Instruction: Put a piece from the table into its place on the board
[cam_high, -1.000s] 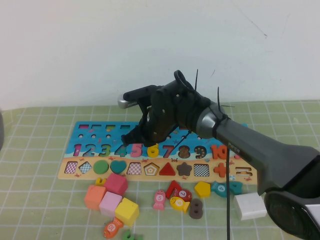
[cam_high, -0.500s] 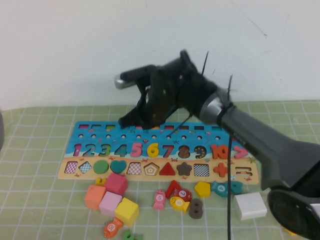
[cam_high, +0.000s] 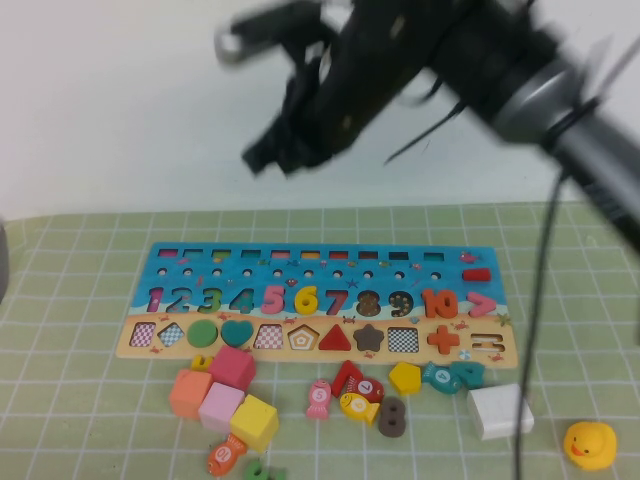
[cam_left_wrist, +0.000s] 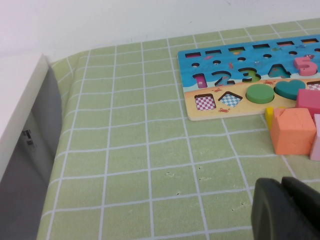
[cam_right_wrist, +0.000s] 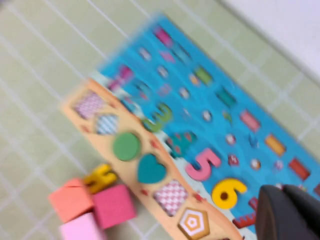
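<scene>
The yellow 6 lies in its slot on the blue part of the board, between the pink 5 and the red 7. In the right wrist view it lies flat on the board, apart from the fingers. My right gripper hangs high above the board's middle, shut and empty. My left gripper is shut and empty, well above the green mat, well in front of the board; it is out of the high view.
Loose pieces lie in front of the board: orange, pink and yellow cubes, fish pieces, a yellow pentagon, a brown 8, a white block and a yellow duck. A white box stands at far left.
My right arm has risen from just over the yellow 6 to high above the board. The 6 stays in its slot.
</scene>
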